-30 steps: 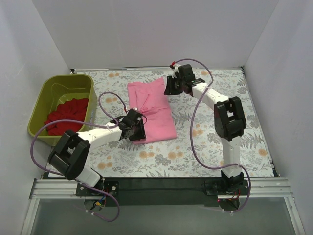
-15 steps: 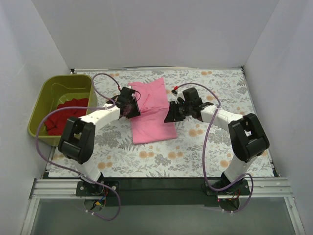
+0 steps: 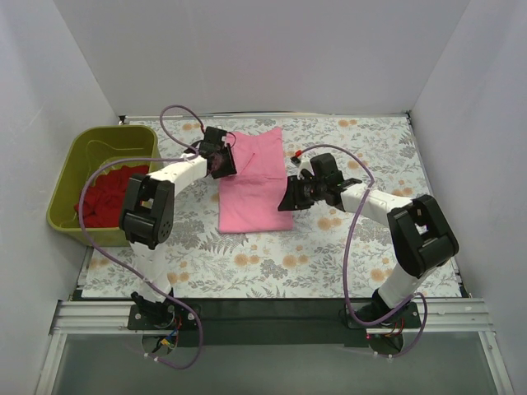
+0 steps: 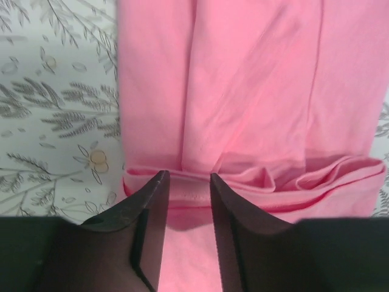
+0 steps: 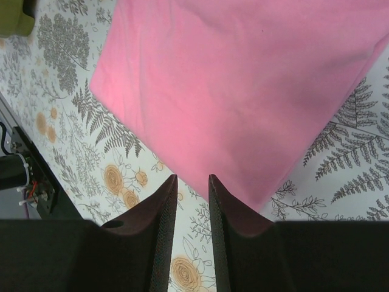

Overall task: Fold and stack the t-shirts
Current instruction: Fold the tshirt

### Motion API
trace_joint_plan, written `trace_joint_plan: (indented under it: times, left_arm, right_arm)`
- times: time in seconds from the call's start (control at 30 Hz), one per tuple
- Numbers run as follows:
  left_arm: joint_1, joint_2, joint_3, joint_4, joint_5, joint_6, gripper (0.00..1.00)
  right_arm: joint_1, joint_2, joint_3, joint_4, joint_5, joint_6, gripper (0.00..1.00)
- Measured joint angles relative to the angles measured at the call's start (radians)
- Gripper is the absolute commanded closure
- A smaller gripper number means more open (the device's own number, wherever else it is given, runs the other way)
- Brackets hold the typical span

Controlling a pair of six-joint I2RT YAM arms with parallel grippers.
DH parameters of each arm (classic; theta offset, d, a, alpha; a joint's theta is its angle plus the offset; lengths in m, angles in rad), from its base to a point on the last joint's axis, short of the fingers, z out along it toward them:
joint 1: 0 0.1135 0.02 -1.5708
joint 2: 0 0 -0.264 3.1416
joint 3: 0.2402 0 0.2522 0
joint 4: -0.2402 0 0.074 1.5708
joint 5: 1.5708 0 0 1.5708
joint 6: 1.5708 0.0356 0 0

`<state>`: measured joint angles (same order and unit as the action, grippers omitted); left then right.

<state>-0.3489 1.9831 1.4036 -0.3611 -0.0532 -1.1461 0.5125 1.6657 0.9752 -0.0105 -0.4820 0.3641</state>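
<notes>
The pink t-shirt (image 3: pixel 254 185) lies folded into a long rectangle in the middle of the table. My left gripper (image 3: pixel 224 160) is at its far left edge. In the left wrist view that gripper (image 4: pixel 187 175) stands slightly open over a bunched fold of the pink t-shirt (image 4: pixel 255 91), and nothing is pinched between the fingers. My right gripper (image 3: pixel 286 202) is by the shirt's near right edge. It (image 5: pixel 192 177) is narrowly open over the edge of the pink t-shirt (image 5: pixel 243 79). The red t-shirt (image 3: pixel 107 193) lies crumpled in the tub.
The olive-green tub (image 3: pixel 115 132) stands at the table's left edge, and its corner (image 5: pixel 15 15) shows in the right wrist view. The floral tablecloth (image 3: pixel 370 247) covers the table. White walls close off the back and both sides.
My left gripper moved from the shirt's near left corner to its far left edge. My right gripper came from the far edge to the near right side. The pink shirt now lies flatter.
</notes>
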Motion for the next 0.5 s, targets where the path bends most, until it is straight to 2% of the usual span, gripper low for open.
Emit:
trace_joint_plan:
  times: [0.13,0.2,0.37,0.5]
  left_arm:
    - [0.011,-0.04,-0.014,0.026,0.025,-0.011,0.53]
    - [0.008,-0.095,-0.073,0.037,0.047,-0.025,0.53]
    - [-0.014,-0.262,-0.258,0.072,0.101,-0.064,0.68]
    - [-0.025,-0.267,-0.299,0.108,0.116,-0.074,0.75]
  right_arm:
    - [0.0,0.0,-0.034,0.012,0.0,-0.001,0.73]
    - [0.0,0.002,-0.045,0.02,-0.001,0.0,0.74]
    - [0.0,0.028,-0.081,0.063,-0.014,0.005,0.78]
    - [0.0,0.053,-0.096,0.075,-0.021,0.006,0.78]
